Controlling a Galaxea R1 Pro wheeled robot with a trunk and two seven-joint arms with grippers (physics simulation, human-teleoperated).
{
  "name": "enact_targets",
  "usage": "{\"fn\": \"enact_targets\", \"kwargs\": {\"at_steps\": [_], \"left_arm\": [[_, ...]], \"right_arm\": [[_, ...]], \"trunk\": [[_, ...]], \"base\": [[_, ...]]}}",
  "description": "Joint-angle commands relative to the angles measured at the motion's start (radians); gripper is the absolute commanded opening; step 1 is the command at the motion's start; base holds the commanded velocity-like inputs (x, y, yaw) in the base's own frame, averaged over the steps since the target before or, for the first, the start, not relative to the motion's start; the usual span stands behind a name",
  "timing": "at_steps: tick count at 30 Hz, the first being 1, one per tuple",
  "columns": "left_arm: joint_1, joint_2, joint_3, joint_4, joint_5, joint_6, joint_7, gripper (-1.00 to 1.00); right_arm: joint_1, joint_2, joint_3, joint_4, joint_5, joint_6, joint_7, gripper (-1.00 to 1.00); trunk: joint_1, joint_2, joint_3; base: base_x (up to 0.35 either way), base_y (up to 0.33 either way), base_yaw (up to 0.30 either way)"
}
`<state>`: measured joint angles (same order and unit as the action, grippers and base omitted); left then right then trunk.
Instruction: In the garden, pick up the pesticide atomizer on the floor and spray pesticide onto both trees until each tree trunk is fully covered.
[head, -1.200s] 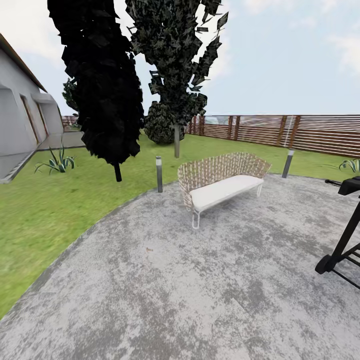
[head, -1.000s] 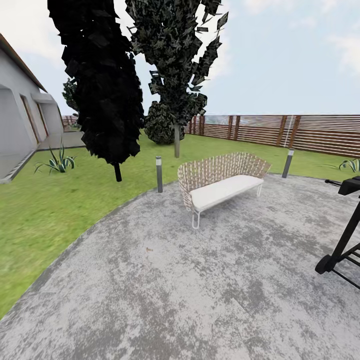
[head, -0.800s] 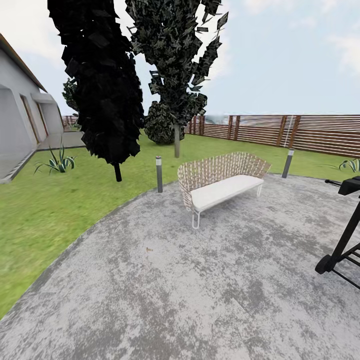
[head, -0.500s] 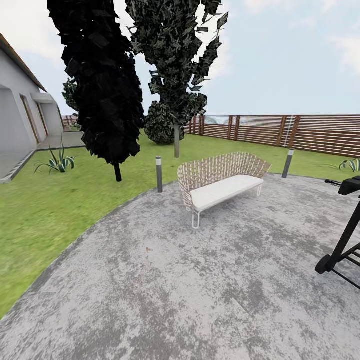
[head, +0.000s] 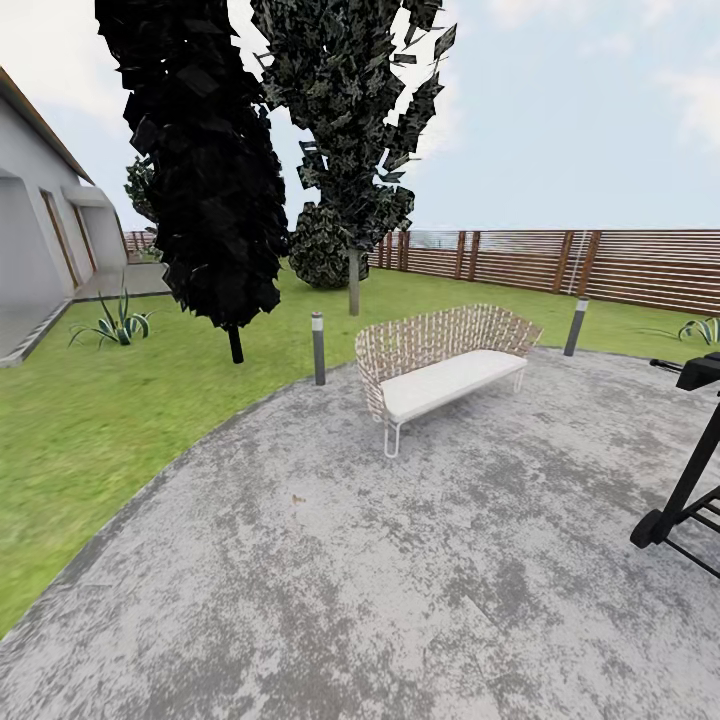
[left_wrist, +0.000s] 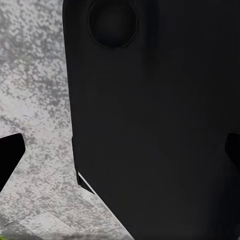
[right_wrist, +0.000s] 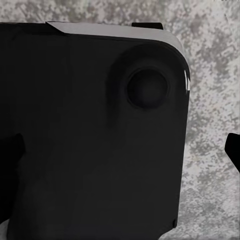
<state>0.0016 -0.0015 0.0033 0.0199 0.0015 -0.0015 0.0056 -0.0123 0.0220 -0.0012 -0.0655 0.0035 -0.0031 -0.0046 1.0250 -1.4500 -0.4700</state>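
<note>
Black fingertips (left_wrist: 10, 157) of each hand spread wide, holding nothing, over grey paving (head: 400, 580)

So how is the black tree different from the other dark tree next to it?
The solid black-leaved tree stands nearer on the grass, with a short thin black stem. The grey-green speckled tree stands farther back, with a longer pale grey stem and gaps of sky showing between its leaves. Both are tall and narrow and stand on the green lawn.
</note>
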Motion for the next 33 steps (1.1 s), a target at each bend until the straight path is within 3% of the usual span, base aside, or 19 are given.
{"fn": "enact_targets", "kwargs": {"at_steps": [1, 6, 16, 19, 26, 27, 28, 30, 33], "left_arm": [[0.0, 0.0, 0.0, 0.0, 0.0, 0.0, 0.0, 1.0], [0.0, 0.0, -0.005, -0.014, -0.002, -0.012, -0.001, 1.0], [-0.003, 0.009, -0.006, -0.083, -0.006, -0.25, -0.001, 1.0], [-0.003, 0.013, -0.008, -0.094, -0.008, -0.287, -0.002, 1.0], [-0.014, 0.024, -0.007, -0.178, -0.011, -0.315, -0.003, 1.0], [-0.014, 0.025, -0.007, -0.203, -0.011, -0.316, -0.003, 1.0], [-0.021, 0.027, -0.007, -0.3, -0.009, -0.316, -0.004, 1.0], [-0.039, 0.03, -0.007, -0.371, -0.009, -0.316, -0.01, 1.0], [-0.078, 0.032, -0.007, -0.405, -0.009, -0.317, -0.015, 1.0]], "right_arm": [[0.0, 0.0, 0.0, 0.0, 0.0, -0.001, 0.0, 1.0], [0.0, -0.004, 0.002, -0.002, 0.001, -0.042, -0.001, 1.0], [-0.001, -0.056, 0.001, -0.029, 0.0, -0.349, -0.002, 1.0], [-0.001, -0.064, 0.001, -0.073, 0.001, -0.391, -0.002, 1.0], [-0.002, -0.096, -0.003, -0.257, 0.0, -0.418, -0.001, 1.0], [-0.002, -0.098, -0.003, -0.289, 0.0, -0.419, -0.001, 1.0], [-0.003, -0.101, -0.004, -0.373, -0.001, -0.42, -0.001, 1.0], [-0.011, -0.102, -0.005, -0.423, -0.004, -0.42, 0.0, 1.0], [-0.04, -0.102, -0.005, -0.447, -0.006, -0.42, 0.0, 1.0]], "trunk": [[0.0, 0.0, 0.0], [0.0, 0.0, 0.0], [0.0, 0.0, 0.0], [0.0, 0.0, 0.0], [0.0, 0.0, 0.0], [0.0, 0.0, 0.0], [0.0, 0.0, 0.0], [0.0, 0.0, 0.0], [0.0, 0.0, 0.0]], "base": [[0.0, 0.0, 0.0], [0.0, 0.0, 0.0], [0.0, 0.0, 0.0], [0.0, 0.0, 0.0], [0.0, 0.0, 0.0], [0.0, 0.0, 0.0], [0.0, 0.0, 0.0], [0.0, 0.0, 0.0], [0.0, 0.0, 0.0]]}}
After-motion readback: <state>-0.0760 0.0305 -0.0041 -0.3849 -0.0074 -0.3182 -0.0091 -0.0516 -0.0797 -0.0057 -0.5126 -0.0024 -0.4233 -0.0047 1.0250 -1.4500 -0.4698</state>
